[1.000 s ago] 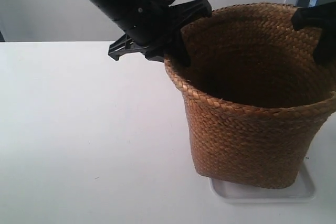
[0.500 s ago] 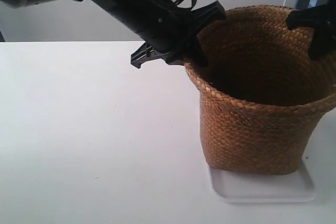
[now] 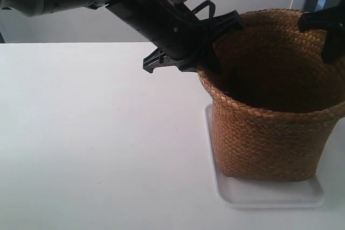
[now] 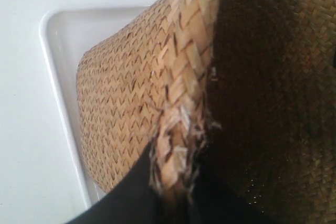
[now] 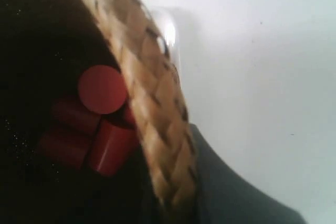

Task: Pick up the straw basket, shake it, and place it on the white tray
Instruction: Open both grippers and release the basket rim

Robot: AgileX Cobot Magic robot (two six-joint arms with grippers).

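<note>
The basket (image 3: 269,138) rests on the tray (image 3: 269,199); placement appears complete. Left pincer (image 4: 174,195) and right pincer (image 5: 178,192) each clamped on basket rim. Remaining: release both, withdraw

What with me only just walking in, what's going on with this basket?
Both arms hold the straw basket by its braided rim: the left gripper pinches one side, the right gripper the opposite side. The basket stands upright over the white tray, apparently resting on it. Several red cylinders lie inside.
</note>
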